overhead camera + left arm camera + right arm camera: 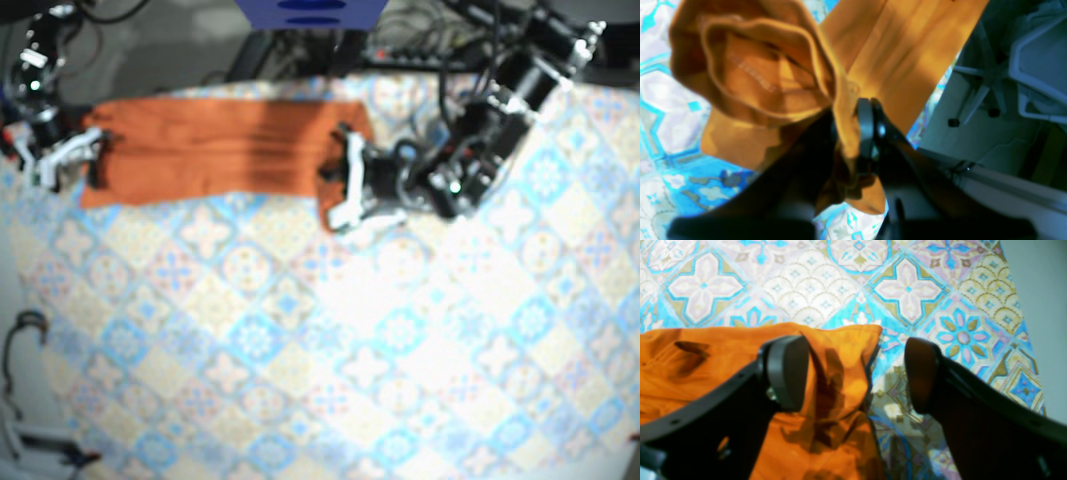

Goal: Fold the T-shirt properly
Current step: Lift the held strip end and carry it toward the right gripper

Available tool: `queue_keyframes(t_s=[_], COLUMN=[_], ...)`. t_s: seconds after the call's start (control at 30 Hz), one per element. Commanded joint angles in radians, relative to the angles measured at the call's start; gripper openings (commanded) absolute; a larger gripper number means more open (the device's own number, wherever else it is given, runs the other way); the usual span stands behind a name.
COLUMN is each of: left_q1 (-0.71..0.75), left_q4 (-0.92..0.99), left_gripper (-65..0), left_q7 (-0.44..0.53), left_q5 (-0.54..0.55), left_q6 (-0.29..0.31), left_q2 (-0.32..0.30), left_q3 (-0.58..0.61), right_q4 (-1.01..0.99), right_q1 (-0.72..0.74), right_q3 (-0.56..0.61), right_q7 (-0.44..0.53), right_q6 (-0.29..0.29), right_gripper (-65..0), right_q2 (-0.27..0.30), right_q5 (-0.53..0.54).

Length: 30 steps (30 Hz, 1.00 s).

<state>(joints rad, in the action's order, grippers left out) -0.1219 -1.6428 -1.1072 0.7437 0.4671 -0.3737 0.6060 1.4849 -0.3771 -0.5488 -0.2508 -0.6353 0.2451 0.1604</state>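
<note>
T-shirt edge in left hand

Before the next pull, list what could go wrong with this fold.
The left gripper is shut on a narrow bunch of the T-shirt by the collar; it might slip out under tension.
The right gripper is open, straddling the shirt's corner, one finger above the patterned tablecloth; closing may miss the hem.
With only one end held, pulling could drag the shirt.

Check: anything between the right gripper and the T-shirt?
Nothing visible. The right gripper hangs open at the T-shirt corner, jaws straddling its edge, with only patterned tablecloth around it.
</note>
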Motion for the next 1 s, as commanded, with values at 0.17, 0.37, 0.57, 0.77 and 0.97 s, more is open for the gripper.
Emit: queue_keyframes(t_s=[0.17,0.37,0.57,0.77,0.97], left_q1=[-0.045,-0.049,-0.069,-0.100,-0.129], left_q4=[-0.012,0.026,0.049,0.128,0.180], left_gripper=[-65.0,-65.0,-65.0,-65.0,-65.0], left_q7=[0.028,0.037,0.048,0.052,0.052], left_q5=[-0.025,-0.068,-0.071,-0.071,-0.071], left_q6=[0.006,0.006,0.006,0.006,0.006], left_q2=[0.032,0.080,0.132,0.192,0.244], left_q3=[0.082,0.099,0.145,0.147,0.148], right_q4=[0.013,0.013,0.023,0.020,0.020], right_q1=[0.002,0.000,0.000,0.000,0.000], right_q3=[-0.006,-0.009,-0.011,-0.011,-0.011], right_q7=[0.025,0.025,0.025,0.025,0.025], right_q6=[-0.001,-0.001,-0.001,-0.001,-0.001], right_gripper=[-21.6,-21.6,-21.6,-21.6,-21.6], right_q2=[0.015,0.015,-0.003,-0.005,-0.005], right_q5=[0.014,0.014,0.014,0.014,0.014])
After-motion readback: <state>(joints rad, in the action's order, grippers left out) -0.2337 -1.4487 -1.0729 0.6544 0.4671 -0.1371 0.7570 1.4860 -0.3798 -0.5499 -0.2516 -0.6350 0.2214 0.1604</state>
